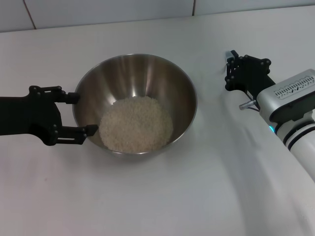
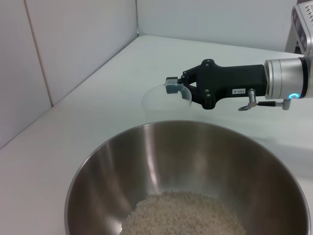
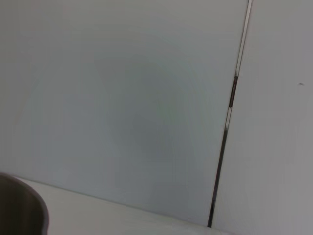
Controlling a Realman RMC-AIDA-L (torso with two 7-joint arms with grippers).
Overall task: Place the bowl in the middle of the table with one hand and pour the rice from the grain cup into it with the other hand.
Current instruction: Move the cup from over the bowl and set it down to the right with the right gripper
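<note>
The steel bowl (image 1: 135, 78) stands in the middle of the white table (image 1: 147, 196) with a heap of rice (image 1: 136, 124) in its bottom. It also shows in the left wrist view (image 2: 190, 152), and so does the rice (image 2: 183, 215). My left gripper (image 1: 82, 114) is open, with its fingertips over the bowl's left rim. My right gripper (image 1: 230, 66) is to the right of the bowl, low over the table. In the left wrist view the right gripper (image 2: 172, 86) is shut on the rim of the clear grain cup (image 2: 159, 98), which looks empty.
A pale tiled wall (image 1: 108, 12) runs along the table's far edge. The right wrist view shows that wall (image 3: 122, 98), a tile seam (image 3: 230, 112) and a sliver of the bowl's rim (image 3: 22, 205).
</note>
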